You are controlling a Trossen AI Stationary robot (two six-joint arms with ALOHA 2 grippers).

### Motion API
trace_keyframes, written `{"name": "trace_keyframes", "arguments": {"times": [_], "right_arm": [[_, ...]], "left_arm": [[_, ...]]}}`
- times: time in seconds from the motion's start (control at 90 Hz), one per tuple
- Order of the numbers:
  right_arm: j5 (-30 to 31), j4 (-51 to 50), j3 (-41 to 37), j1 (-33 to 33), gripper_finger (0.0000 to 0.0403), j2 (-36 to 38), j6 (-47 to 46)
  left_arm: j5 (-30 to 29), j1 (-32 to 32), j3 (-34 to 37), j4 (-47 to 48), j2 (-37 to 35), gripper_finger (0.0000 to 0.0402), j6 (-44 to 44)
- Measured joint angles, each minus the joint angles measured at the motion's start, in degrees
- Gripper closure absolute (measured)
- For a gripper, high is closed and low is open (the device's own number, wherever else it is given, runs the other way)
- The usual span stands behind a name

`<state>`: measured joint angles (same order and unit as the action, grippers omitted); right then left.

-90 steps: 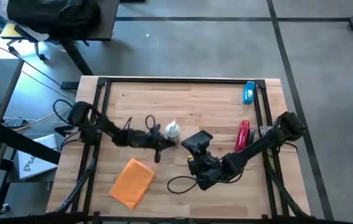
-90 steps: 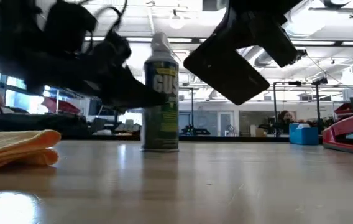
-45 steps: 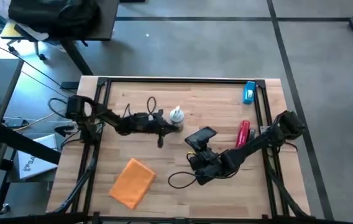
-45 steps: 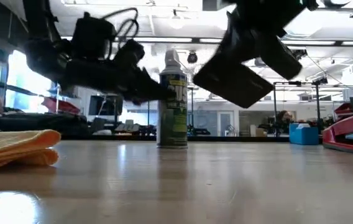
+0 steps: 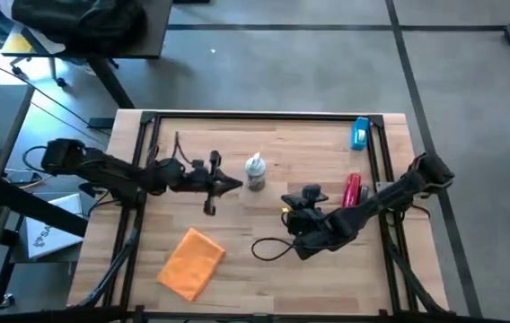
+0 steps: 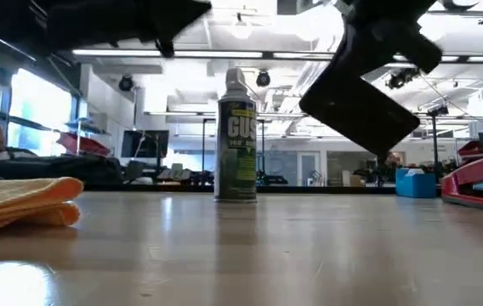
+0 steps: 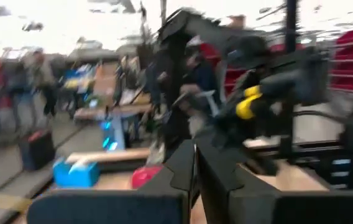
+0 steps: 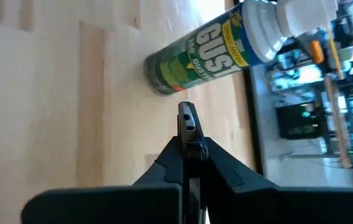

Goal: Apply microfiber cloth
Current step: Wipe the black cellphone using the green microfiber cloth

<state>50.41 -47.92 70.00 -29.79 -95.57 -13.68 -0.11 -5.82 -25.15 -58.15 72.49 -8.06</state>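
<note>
Two grippers, neither on the cloth yet; the right gripper (image 5: 298, 199), centre-right of the high view, is empty and tilted above the table (image 5: 264, 269); the left gripper (image 5: 233, 184) sits mid-frame just beside the duster can (image 5: 254, 170), fingers closed together with nothing between them; the microfiber cloth (image 5: 190, 262) lies folded at the lower left, well apart from both. Risk, I'd guess: the left arm swinging toward the cloth could clip the can and tip it; the phone could also slip from a thin edge grip.
</note>
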Motion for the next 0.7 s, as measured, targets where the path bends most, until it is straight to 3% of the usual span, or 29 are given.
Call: {"name": "trace_keyframes", "arguments": {"times": [0.211, 0.411, 0.7], "right_arm": [[-2.3, 0.23, 1.49, -1.3, 0.0402, 4.14, -4.55], [-4.66, 4.75, 5.46, -1.45, 0.0402, 7.2, -4.13], [-6.71, 15.27, 7.74, -0.1, 0.0402, 8.2, 5.25]], "left_arm": [[-5.89, -6.29, -0.01, -1.99, -0.06, 0.0334, -4.53], [-6.47, -8.1, -0.13, -11.64, 2.49, 0.0275, -2.68], [-6.3, -8.29, -0.7, -20.29, 9.91, 0.0254, -1.82]]}}
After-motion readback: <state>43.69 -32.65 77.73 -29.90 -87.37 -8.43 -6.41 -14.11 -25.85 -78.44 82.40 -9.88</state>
